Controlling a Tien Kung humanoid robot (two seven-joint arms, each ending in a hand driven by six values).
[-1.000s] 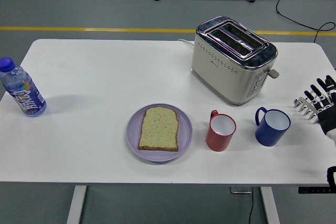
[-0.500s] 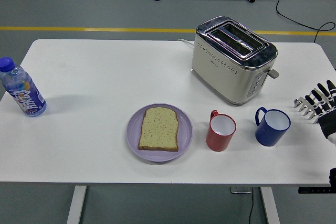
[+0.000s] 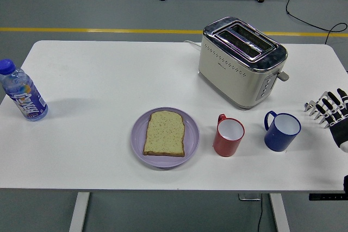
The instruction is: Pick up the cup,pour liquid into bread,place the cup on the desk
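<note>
A red cup [image 3: 228, 137] stands upright on the white table, just right of a purple plate [image 3: 137, 144] that holds a slice of bread [image 3: 165, 132]. To the red cup's right stands a blue cup [image 3: 281, 131], handle toward the left. My right hand [image 3: 326, 109] hovers at the table's right edge, to the right of the blue cup and apart from it, its fingers spread and holding nothing. The left hand does not show.
A cream and chrome toaster [image 3: 241, 61] stands behind the two cups. A water bottle with a blue cap [image 3: 22, 97] stands at the table's far left edge. The table's near edge [image 3: 163, 189] runs below the plate.
My right hand has drifted a little to the right and down, away from the blue cup. Everything on the table is where it was.
</note>
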